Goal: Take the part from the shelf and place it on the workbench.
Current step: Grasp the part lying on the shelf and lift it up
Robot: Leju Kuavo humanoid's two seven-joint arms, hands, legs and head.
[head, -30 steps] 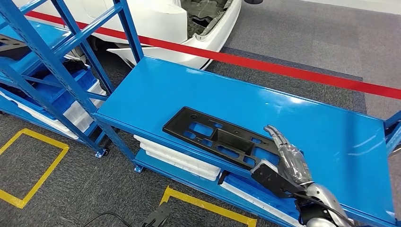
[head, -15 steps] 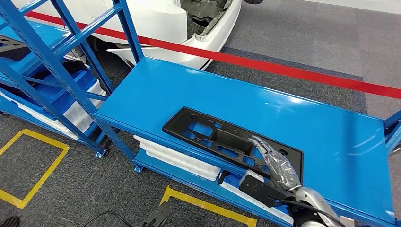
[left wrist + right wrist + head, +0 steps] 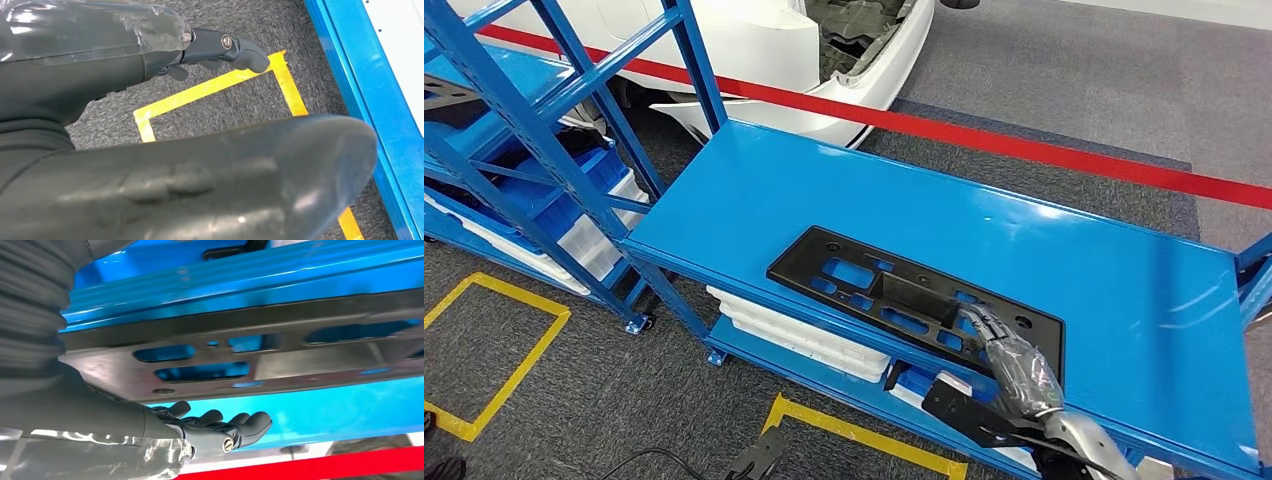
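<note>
Head view has the black part (image 3: 912, 297) lying flat on the blue surface (image 3: 844, 190), close to the near edge, its long axis running along that edge from the shelf side on the left toward the robot's right. The right robot hand (image 3: 1012, 358) comes up from below at the part's right-hand end, fingers stretched forward over that end; I can't tell from up here whether they touch the part or hover just above it. In the right wrist view the fingers (image 3: 235, 424) lie loosely curled and side by side with nothing between them, and the part (image 3: 280, 345) sits flat on the surface just past them, so I'd say this robot hand has no hold on it. The left robot hand (image 3: 150, 100) hangs over grey carpet and a yellow floor marking (image 3: 215, 87), fingers slack and empty, well apart from the part. So the right robot hand is much the nearer, and the part stretches away from it toward the left.

By the look of it the part is yet to be picked up, and what's next is to get hold of it.

Counted: one part on the surface, two robot hands, one blue shelf rack (image 3: 554, 130) at the left, one red strip (image 3: 1044, 150) stretched above the floor beyond
</note>
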